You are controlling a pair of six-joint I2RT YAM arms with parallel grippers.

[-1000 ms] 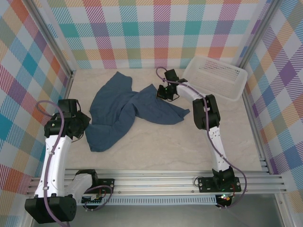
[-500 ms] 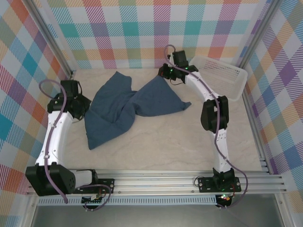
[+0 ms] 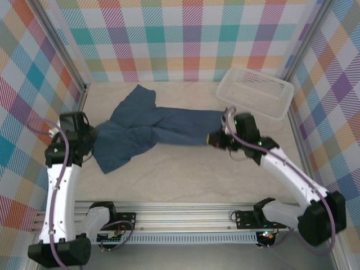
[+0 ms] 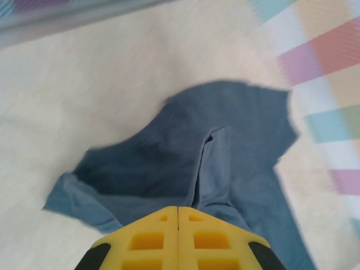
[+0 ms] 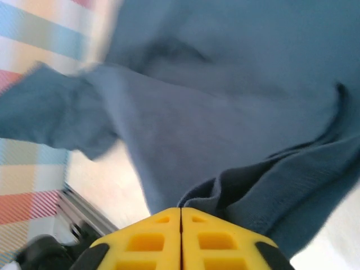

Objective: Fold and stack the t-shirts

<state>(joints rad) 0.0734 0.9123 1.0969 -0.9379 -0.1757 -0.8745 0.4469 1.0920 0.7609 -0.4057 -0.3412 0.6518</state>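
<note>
The dark slate-blue t-shirt (image 3: 163, 126) lies stretched into a long band across the middle of the table, one sleeve pointing toward the back wall. My left gripper (image 3: 94, 136) is at its left end, shut on a fold of the fabric. My right gripper (image 3: 216, 138) is shut on the right end. In the left wrist view the yellow fingertips (image 4: 178, 209) meet on a crease of the t-shirt (image 4: 236, 146). In the right wrist view the gripper (image 5: 180, 210) pinches a bunched hem of the t-shirt (image 5: 225, 84).
A white perforated basket (image 3: 253, 106) stands at the back right corner, just behind the right arm. Plaid walls close in the left, back and right sides. An aluminium rail (image 3: 185, 211) runs along the near edge.
The right arm swung from the back by the basket to the middle right, dragging its end of the shirt along. The left gripper shifted slightly to the left. The crumpled shirt is now pulled out long.
</note>
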